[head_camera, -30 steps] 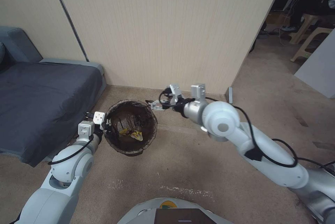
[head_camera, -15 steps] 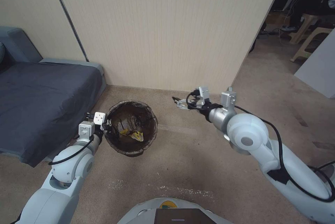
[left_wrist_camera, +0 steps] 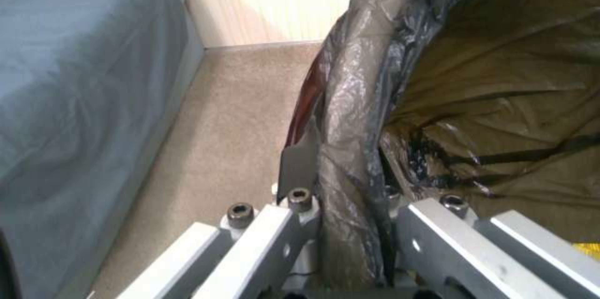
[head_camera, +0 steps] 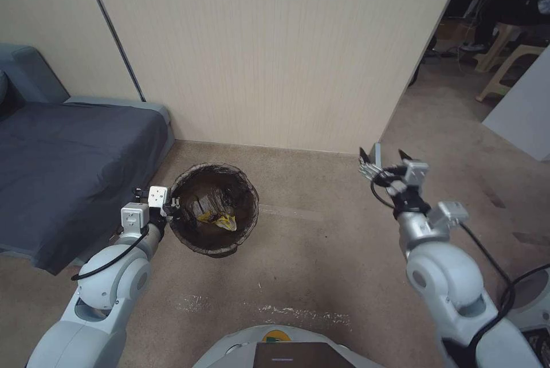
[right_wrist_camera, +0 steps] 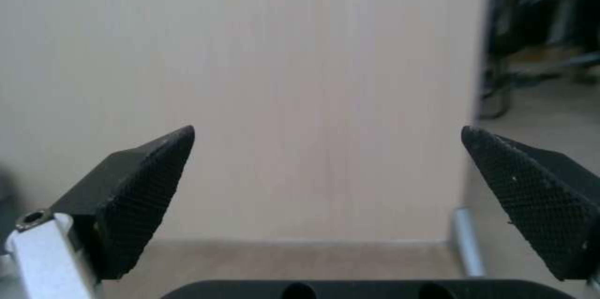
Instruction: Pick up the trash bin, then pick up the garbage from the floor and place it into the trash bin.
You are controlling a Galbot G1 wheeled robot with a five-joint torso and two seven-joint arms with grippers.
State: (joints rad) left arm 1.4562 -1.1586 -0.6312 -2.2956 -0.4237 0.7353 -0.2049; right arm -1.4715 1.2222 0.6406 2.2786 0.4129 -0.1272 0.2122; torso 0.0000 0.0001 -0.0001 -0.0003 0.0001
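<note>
The trash bin (head_camera: pixel 197 242), round and lined with a dark bag, hangs just above the tan carpet floor (head_camera: pixel 321 253) near the wall. My left gripper (head_camera: pixel 172 207) is shut on its left rim; the left wrist view shows the bag-covered rim (left_wrist_camera: pixel 350 116) pinched in the left gripper (left_wrist_camera: pixel 344 200). Garbage lies inside the bin: a yellow wrapper (head_camera: pixel 222 220) and some crumpled pieces. My right gripper (head_camera: pixel 382 156) is raised by the wall's corner, well right of the bin, open and empty. In the right wrist view the right gripper (right_wrist_camera: pixel 328 139) faces the wall with jaws wide apart.
A grey sofa (head_camera: pixel 69 156) stands close on the left of the bin. The beige wall (head_camera: pixel 275 53) ends at a metal-trimmed corner (head_camera: pixel 375 156), with open carpet beyond. A white panel (head_camera: pixel 521 110) stands at the far right. Pale tape marks (head_camera: pixel 303 313) cross the carpet.
My right arm has swung from beside the bin's right rim far to the right and now points at the wall's corner. The left arm and bin have shifted slightly left.
</note>
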